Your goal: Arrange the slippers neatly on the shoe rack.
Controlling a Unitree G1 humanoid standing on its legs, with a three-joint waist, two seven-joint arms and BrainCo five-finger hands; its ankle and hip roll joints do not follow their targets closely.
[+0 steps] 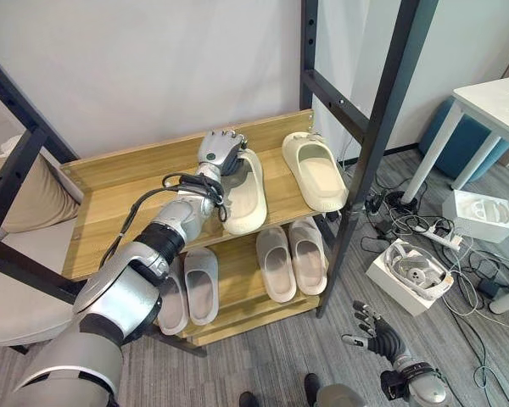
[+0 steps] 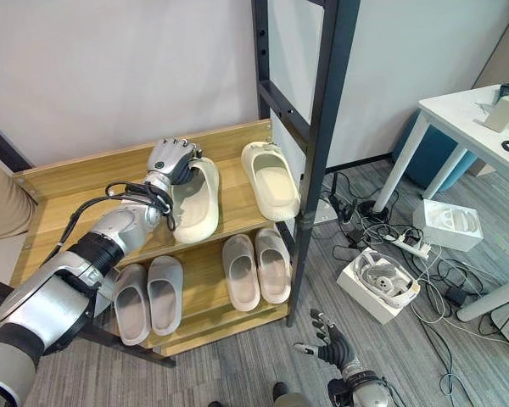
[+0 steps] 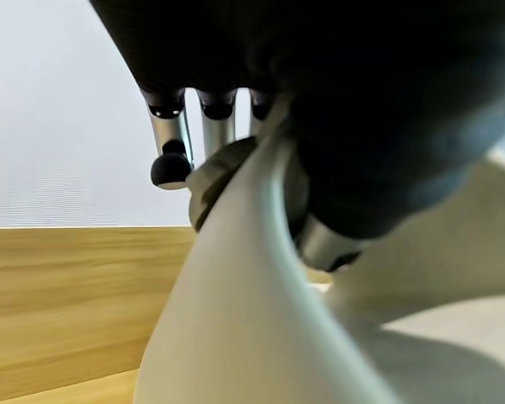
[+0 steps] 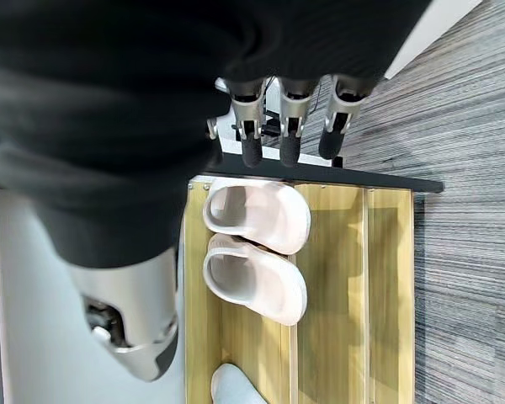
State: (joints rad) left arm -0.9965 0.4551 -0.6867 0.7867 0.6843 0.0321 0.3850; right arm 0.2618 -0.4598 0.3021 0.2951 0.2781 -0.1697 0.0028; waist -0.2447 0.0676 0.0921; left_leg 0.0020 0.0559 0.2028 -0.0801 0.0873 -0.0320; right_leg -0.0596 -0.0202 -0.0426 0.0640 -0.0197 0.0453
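Note:
Two cream slippers lie on the wooden rack's top shelf [image 1: 119, 212]. My left hand [image 1: 220, 153] is at the back end of the left cream slipper [image 1: 246, 203], fingers and thumb curled over its rim [image 3: 236, 320]. The right cream slipper [image 1: 316, 170] lies a little apart beside it, toe pointing back. On the lower shelf [image 1: 237, 284] stand a pale pink pair [image 1: 293, 259] and a grey pair [image 1: 191, 288]. My right hand [image 1: 377, 337] hangs low over the floor in front of the rack, open and holding nothing, its fingers [image 4: 251, 126] to the right of the pink pair [image 4: 257, 248].
Black frame posts [image 1: 382, 127] rise at the rack's right side and a black bar [image 1: 17, 170] crosses at the left by a beige cushion [image 1: 34, 199]. On the grey floor to the right lie cables, two white boxes [image 1: 411, 271], and a white table [image 1: 492, 106].

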